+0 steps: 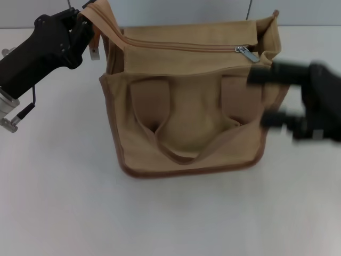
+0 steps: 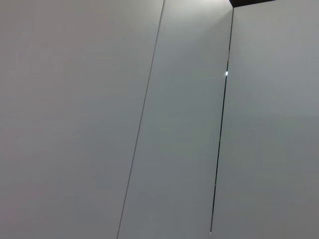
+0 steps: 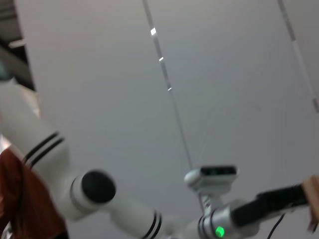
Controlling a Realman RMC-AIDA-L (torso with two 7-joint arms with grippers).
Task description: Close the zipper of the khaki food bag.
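Observation:
The khaki food bag (image 1: pixel 186 122) stands on the white table in the head view, its front pocket and strap handles facing me. The tan zipper (image 1: pixel 181 47) runs along the top, and its silver pull tab (image 1: pixel 246 53) lies at the bag's right end. The track left of the pull looks closed. My left gripper (image 1: pixel 82 26) is shut on the fabric end of the bag's top left corner and holds it up. My right gripper (image 1: pixel 265 97) is motion-blurred beside the bag's right side, just below the pull tab, with its fingers apart and holding nothing.
The white table (image 1: pixel 170 213) extends around the bag. The left wrist view shows only grey wall panels (image 2: pixel 149 124). The right wrist view shows the wall and the robot's white body (image 3: pixel 99 199), with a sliver of tan fabric (image 3: pixel 313 199) at the edge.

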